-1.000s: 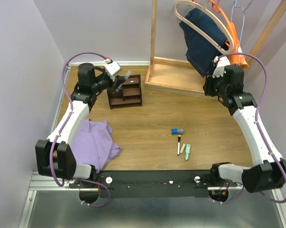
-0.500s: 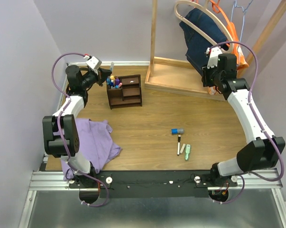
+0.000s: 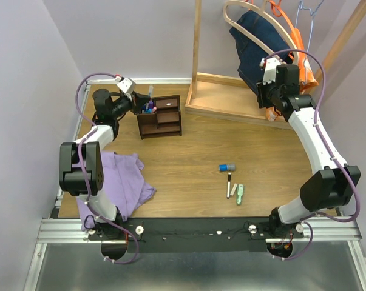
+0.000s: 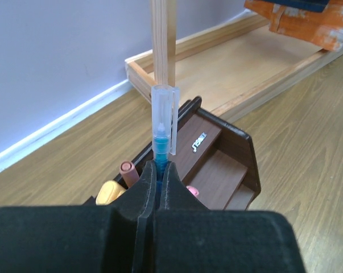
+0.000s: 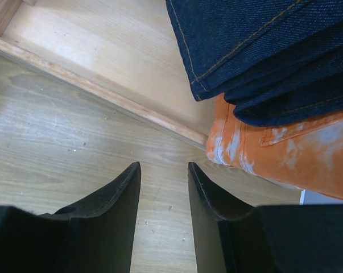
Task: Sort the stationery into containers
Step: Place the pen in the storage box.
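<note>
Left fingers clamped on blue pen, held upright at organiser, probably for straight drop into pen compartment; tip hidden. Right fingers apart, empty, parked near rack base, clear of work. Cylinder lies on surface.

Organiser is dark brown, with a yellow cap and a pink cap poking out. The pen in the black left hand is blue under a clear cap. Lilac cloth sits at 8 o'clock on the brown wood-grain tabletop. Jeans are navy with tan stitching, and the orange fabric has whitish faded blotches.
</note>
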Motion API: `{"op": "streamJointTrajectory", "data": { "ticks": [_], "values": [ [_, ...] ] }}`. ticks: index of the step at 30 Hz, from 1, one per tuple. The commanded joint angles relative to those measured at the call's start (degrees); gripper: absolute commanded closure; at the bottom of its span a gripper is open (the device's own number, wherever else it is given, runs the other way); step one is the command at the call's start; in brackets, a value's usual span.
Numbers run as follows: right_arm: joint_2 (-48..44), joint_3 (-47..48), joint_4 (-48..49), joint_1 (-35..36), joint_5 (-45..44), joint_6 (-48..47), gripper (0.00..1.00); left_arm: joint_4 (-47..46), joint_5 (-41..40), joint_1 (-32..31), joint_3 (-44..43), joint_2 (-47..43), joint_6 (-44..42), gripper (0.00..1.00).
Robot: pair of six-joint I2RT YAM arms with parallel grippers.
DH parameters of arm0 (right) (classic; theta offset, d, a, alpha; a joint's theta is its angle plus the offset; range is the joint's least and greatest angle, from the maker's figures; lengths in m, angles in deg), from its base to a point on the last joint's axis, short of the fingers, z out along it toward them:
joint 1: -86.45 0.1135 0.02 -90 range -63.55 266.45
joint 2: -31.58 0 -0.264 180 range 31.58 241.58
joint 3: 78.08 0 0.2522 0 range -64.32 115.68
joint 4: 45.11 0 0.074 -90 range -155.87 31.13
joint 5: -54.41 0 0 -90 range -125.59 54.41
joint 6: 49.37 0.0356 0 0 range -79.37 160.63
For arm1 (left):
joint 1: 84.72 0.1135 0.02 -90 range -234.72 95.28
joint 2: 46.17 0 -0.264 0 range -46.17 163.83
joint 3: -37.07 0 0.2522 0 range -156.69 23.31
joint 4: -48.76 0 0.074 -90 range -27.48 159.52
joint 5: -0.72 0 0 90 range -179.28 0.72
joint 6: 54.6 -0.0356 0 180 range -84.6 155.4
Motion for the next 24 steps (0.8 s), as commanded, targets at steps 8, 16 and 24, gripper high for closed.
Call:
{"op": "streamJointTrajectory", "data": {
  "ticks": [8,16,24],
  "values": [
    [0.87,0.14,-1.15,-0.35,-0.35,-1.02,0.54,1.54,1.26,0.11,5.49,0.16,-5.72,1.0],
    [0.96,-1.09,-0.45,-0.26,0.53,0.03,0.54,7.25,2.67,1.42,7.78,-2.57,-11.61,1.0],
    [-0.1,-2.32,-0.18,0.18,0.53,0.39,0.54,14.72,2.67,2.3,7.17,-4.15,-17.77,0.58]
  ]
}}
